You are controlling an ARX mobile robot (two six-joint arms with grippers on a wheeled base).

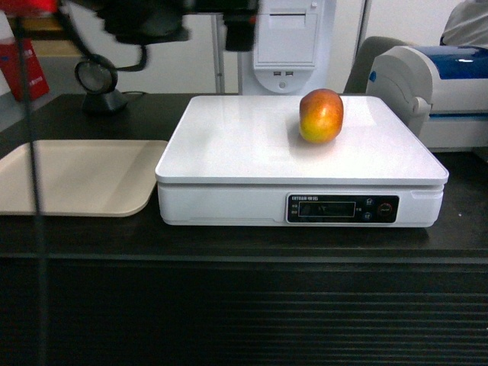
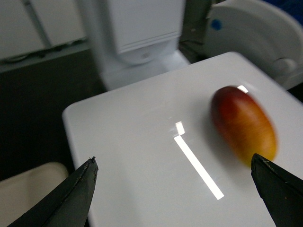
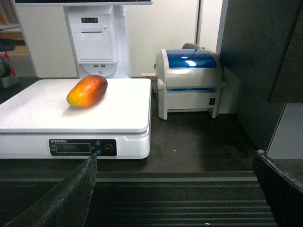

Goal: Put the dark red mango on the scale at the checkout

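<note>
The mango [image 1: 321, 116], red blending to yellow-orange, lies on the right rear part of the white scale [image 1: 229, 145], which stands on the black checkout counter [image 1: 229, 305]. In the left wrist view my left gripper [image 2: 173, 159] hangs open above the scale platform [image 2: 142, 156]. The mango [image 2: 244, 125] is just beyond the right fingertip, not between the fingers. My right gripper [image 3: 175, 154] is open and empty, low in front of the counter's ribbed front [image 3: 189, 198]. It faces the scale [image 3: 47, 109] and the mango [image 3: 87, 91] from a distance.
A beige tray [image 1: 76, 175] lies left of the scale. A white-and-blue printer [image 1: 435, 84] stands to its right. Behind it are a white receipt unit [image 1: 286, 46] and a black scanner stand [image 1: 99, 84]. A black cable [image 1: 30, 191] hangs at front left. Blurred dark arm parts [image 1: 152, 23] fill the top.
</note>
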